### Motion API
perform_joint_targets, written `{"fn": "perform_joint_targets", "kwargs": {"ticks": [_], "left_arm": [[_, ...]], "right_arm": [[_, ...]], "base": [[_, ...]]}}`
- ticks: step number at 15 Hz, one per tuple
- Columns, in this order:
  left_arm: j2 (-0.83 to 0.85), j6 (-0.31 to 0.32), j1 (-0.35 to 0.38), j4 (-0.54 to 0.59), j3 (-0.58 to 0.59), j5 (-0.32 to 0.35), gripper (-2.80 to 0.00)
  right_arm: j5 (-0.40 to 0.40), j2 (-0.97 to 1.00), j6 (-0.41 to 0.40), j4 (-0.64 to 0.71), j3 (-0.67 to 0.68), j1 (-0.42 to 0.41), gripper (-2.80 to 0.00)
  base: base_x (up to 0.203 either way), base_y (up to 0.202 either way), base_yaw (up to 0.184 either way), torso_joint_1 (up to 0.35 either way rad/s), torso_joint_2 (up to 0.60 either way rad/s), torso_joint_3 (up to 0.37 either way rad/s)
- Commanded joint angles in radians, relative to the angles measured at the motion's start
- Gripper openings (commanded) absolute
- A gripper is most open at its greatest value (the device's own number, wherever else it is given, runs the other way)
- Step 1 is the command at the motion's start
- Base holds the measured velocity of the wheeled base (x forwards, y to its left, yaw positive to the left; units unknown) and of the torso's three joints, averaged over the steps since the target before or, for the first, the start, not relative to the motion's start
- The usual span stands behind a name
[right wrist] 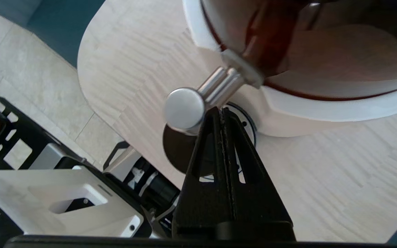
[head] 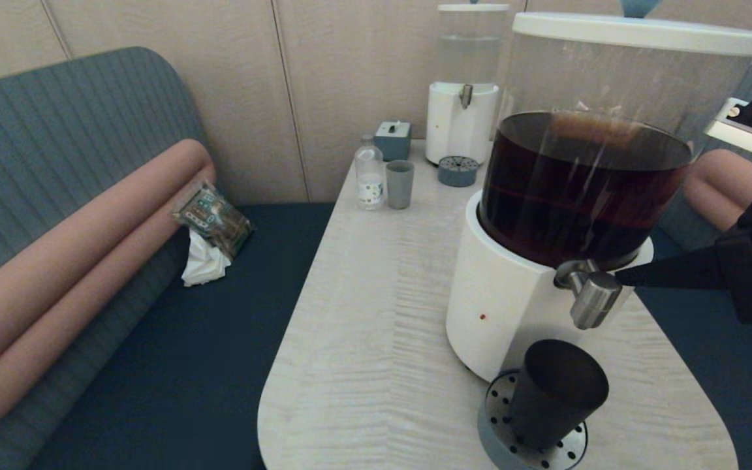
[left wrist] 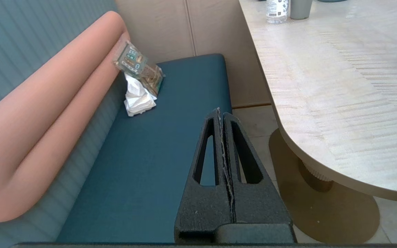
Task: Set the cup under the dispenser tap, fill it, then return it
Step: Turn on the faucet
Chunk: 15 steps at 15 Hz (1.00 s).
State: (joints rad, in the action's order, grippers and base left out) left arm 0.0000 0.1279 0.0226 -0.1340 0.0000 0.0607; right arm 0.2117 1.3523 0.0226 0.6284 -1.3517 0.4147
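Black cup (head: 555,391) was staged under dispenser tap (head: 595,299); right end effector (head: 621,277), pressed together, was touching it. Off-axis push risked slipping off, missing the pour.

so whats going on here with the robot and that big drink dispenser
The black cup stands on the drip tray under the dispenser tap. The right gripper, fingers shut, has its tips against the tap's side, apparently to work it. No liquid can be seen flowing. The left gripper is parked shut over the bench, off the table.
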Motion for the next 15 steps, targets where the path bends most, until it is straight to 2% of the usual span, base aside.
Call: {"fn": "perform_joint_targets", "kwargs": {"ticks": [1,8,12,15], "left_arm": [[0.002,0.001,0.000,-0.001,0.040,0.001,-2.80],[0.002,0.001,0.000,-0.001,0.040,0.001,-2.80],[0.002,0.001,0.000,-0.001,0.040,0.001,-2.80],[0.002,0.001,0.000,-0.001,0.040,0.001,-2.80]], "right_arm": [[0.002,-0.002,0.000,0.004,0.002,0.007,-2.80],[0.002,0.002,0.000,0.002,0.005,0.016,-2.80],[-0.002,0.003,-0.001,-0.054,0.043,0.021,-2.80],[-0.041,0.008,-0.003,-0.097,0.074,0.023,-2.80]], "base": [[0.000,0.000,0.000,0.000,0.00,0.000],[0.000,0.000,0.000,0.000,0.00,0.000],[0.000,0.000,0.000,0.000,0.00,0.000],[0.000,0.000,0.000,0.000,0.00,0.000]]}}
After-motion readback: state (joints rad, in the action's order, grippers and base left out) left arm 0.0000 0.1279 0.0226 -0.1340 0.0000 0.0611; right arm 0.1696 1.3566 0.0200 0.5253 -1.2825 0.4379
